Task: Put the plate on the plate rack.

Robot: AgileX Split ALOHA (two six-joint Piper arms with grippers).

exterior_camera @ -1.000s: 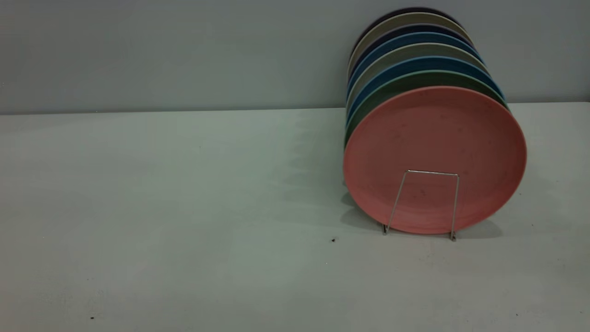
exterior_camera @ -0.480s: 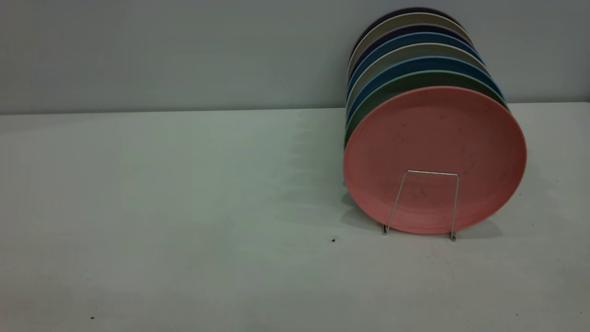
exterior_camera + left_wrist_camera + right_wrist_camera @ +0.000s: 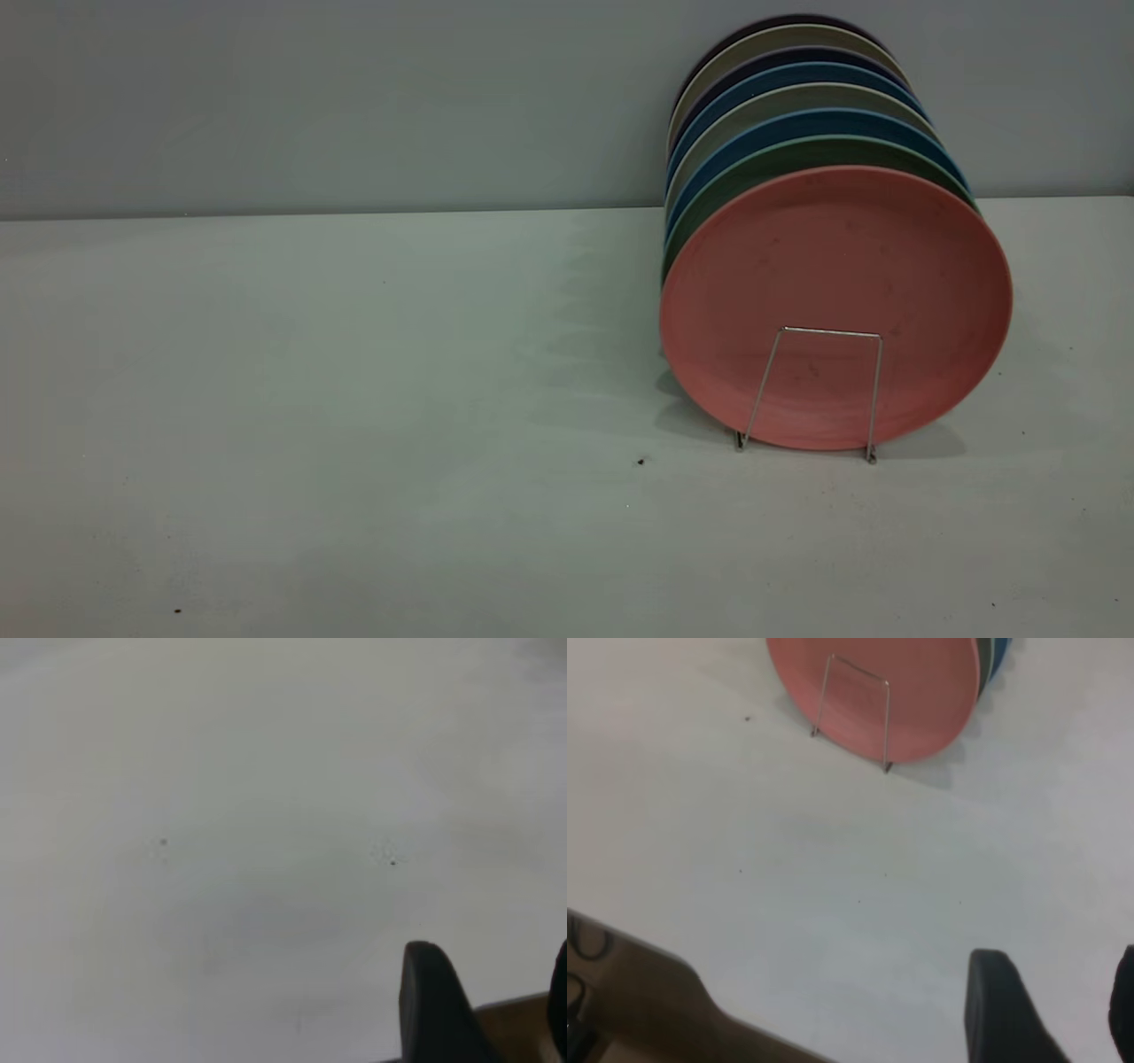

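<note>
- Salmon-pink round matte plate (image 3: 835, 306): unmoved since 1 s ago, upright in thin silver wire rack (image 3: 811, 390); we judge task done.
- Left claw (image 3: 483, 1005), right claw (image 3: 1050, 1010): both open, empty, off over bare surface (image 3: 354, 399).

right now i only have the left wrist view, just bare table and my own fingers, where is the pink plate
observer: The plate stands on edge in the plate rack, frontmost of a row of plates, at the exterior view's right.
operator: is anything holding it
observer: No. The right gripper hangs open and empty over the bare table, apart from the rack; your left gripper is open too.
operator: what's right behind it
observer: A green plate, then a blue plate.
</note>
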